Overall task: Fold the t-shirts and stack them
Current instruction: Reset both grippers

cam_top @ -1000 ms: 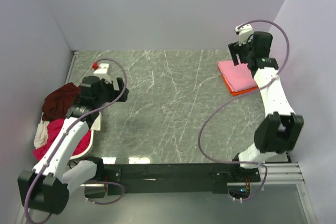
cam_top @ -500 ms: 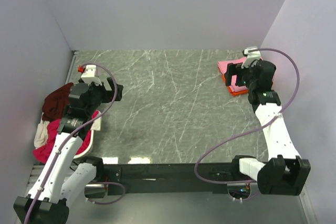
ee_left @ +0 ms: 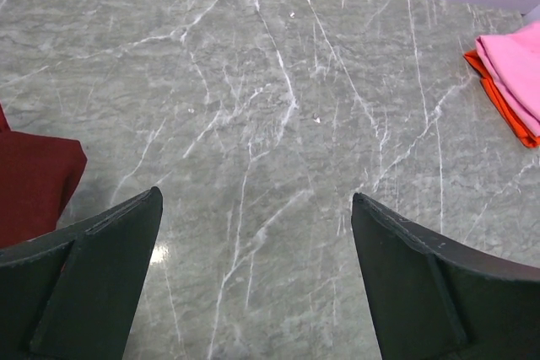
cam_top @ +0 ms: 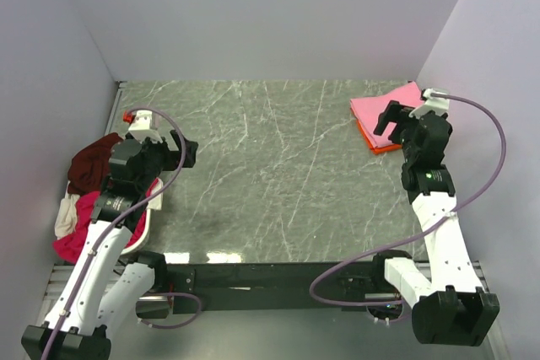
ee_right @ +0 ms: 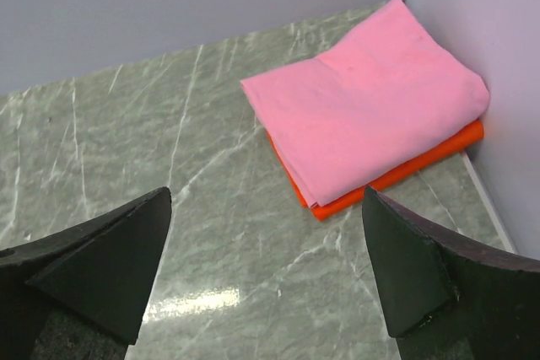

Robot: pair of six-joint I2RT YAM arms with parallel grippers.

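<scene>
Grey marble table (cam_top: 278, 174), lilac walls (cam_top: 253, 14)

Grey marble table (cam_top: 270, 166); folded orange t-shirt (ee_right: 405, 170) at far-right corner.

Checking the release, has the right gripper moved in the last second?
Yes. The right gripper drew back toward the camera, off the far edge of the pink t-shirt.

A light pink t-shirt (ee_right: 363, 99), a bright orange t-shirt (ee_right: 405, 168), a dark maroon shirt (cam_top: 91, 162), a magenta-red shirt (cam_top: 83, 205), a cream shirt (cam_top: 63, 221); the table (cam_top: 270, 158) is grey-green marble, white-veined.
</scene>
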